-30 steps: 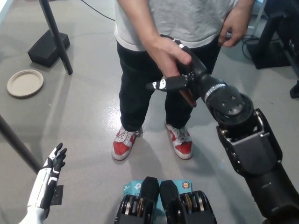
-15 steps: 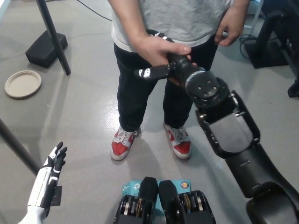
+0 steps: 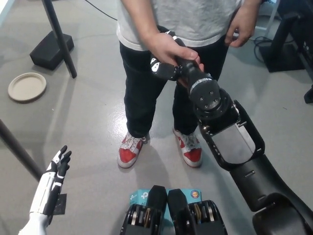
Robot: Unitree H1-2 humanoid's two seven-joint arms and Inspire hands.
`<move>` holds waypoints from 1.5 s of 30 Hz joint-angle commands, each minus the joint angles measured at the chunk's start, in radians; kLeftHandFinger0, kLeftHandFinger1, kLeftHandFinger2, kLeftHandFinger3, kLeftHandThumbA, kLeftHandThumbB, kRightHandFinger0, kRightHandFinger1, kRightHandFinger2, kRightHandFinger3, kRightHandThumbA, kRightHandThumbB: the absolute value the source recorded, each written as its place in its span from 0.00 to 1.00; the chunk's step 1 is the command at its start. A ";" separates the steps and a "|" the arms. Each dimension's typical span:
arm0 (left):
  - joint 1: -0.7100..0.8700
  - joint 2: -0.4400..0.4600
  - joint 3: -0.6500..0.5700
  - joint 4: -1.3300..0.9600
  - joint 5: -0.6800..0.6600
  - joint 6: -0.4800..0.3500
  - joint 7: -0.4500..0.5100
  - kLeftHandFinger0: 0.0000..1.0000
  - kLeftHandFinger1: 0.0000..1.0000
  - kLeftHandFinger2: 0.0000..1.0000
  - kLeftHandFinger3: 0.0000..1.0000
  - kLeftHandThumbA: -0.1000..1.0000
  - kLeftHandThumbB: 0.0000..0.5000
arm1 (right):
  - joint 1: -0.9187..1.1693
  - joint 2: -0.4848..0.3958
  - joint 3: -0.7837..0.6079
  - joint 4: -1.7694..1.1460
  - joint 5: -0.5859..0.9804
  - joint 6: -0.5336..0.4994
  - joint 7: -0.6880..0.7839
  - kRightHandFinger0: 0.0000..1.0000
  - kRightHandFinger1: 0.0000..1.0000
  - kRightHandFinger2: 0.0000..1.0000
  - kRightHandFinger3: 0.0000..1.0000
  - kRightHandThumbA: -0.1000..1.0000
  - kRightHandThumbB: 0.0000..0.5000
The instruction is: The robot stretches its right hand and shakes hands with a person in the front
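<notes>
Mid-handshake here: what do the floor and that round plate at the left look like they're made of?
Floor: probably sealed or painted concrete; grey, smooth, faintly glossy with scuffs. Round plate: likely paper or moulded fibre; matte beige with a pressed rim, though plastic can't be ruled out.

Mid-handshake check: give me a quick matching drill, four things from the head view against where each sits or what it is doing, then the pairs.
1. right hand
2. left hand
3. paper plate
4. red and white sneakers

A. on the floor, upper left
B. clasped by the person's hand
C. resting at lower left, fingers apart
D. on the person's feet, centre

Pairs: 1-B, 2-C, 3-A, 4-D
</notes>
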State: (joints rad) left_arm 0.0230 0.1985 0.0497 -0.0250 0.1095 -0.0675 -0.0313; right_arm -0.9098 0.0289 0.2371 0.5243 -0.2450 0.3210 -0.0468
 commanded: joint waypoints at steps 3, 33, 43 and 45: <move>-0.010 0.015 -0.002 -0.031 0.010 -0.005 -0.004 1.00 1.00 1.00 1.00 1.00 0.12 | 0.029 -0.024 -0.010 -0.101 -0.039 -0.012 -0.022 0.94 1.00 1.00 1.00 0.00 0.19; -0.016 0.017 0.000 -0.033 -0.006 -0.003 -0.011 1.00 1.00 1.00 1.00 1.00 0.15 | -0.004 -0.057 -0.127 -0.244 -0.200 0.117 0.246 1.00 1.00 1.00 1.00 0.00 0.26; -0.027 0.017 -0.002 -0.031 0.000 -0.013 -0.007 1.00 1.00 1.00 1.00 1.00 0.12 | -0.070 -0.039 -0.115 0.314 -0.180 -0.061 0.118 1.00 1.00 1.00 1.00 0.12 0.25; -0.027 0.017 -0.002 -0.032 0.000 -0.014 -0.007 1.00 1.00 1.00 1.00 1.00 0.12 | -0.076 -0.039 -0.114 0.333 -0.177 -0.073 0.112 1.00 1.00 1.00 1.00 0.12 0.25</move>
State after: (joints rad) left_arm 0.0185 0.2016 0.0492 -0.0227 0.1078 -0.0618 -0.0318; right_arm -0.9231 -0.0093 0.1053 0.6075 -0.4380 0.3660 0.1756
